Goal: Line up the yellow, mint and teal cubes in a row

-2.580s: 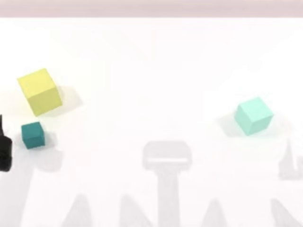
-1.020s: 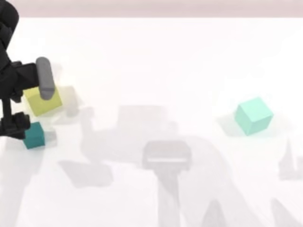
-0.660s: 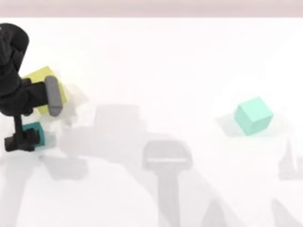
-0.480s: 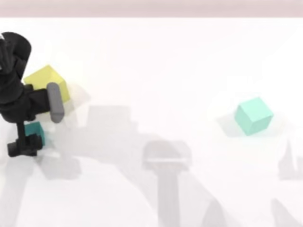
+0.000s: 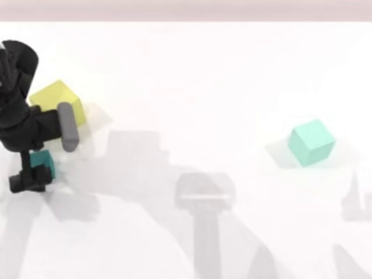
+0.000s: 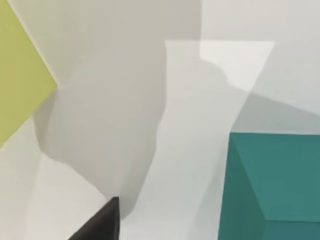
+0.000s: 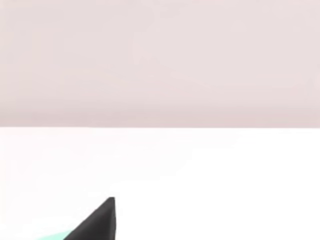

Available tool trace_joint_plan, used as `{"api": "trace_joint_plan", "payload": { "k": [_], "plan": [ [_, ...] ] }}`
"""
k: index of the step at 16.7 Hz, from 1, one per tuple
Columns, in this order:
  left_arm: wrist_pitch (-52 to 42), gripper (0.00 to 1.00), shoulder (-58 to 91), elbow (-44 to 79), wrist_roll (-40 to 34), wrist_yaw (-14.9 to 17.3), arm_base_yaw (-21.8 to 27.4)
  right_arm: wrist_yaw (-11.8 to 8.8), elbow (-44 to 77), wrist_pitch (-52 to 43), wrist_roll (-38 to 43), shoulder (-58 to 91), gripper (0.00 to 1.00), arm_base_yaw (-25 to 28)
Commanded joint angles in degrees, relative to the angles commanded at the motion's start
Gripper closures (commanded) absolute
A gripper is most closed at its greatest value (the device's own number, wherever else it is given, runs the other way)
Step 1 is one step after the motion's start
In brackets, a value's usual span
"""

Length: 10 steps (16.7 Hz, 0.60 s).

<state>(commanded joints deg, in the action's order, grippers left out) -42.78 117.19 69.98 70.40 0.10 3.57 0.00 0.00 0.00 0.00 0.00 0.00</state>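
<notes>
While our left gripper (image 5: 32,174) hangs over the teal cube (image 5: 45,163) near the table's left edge, grip unclear, we risk nudging the yellow cube (image 5: 58,99) just beside it; the mint cube (image 5: 311,142) sits far right.

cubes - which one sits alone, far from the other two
The mint cube, alone at the table's right. The yellow cube and teal cube sit close together at the left, under the left arm.
</notes>
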Motion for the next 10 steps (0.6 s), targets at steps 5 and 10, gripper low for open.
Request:
{"api": "trace_joint_plan", "payload": {
  "k": [5,10],
  "plan": [
    [0.00,0.60,0.00,0.00,0.00,0.00,0.00,0.00,0.00,0.00,0.00,0.00,0.00,0.00],
    [0.00,0.98,0.00,0.00,0.00,0.00,0.00,0.00,0.00,0.00,0.00,0.00,0.00,0.00]
  ]
}}
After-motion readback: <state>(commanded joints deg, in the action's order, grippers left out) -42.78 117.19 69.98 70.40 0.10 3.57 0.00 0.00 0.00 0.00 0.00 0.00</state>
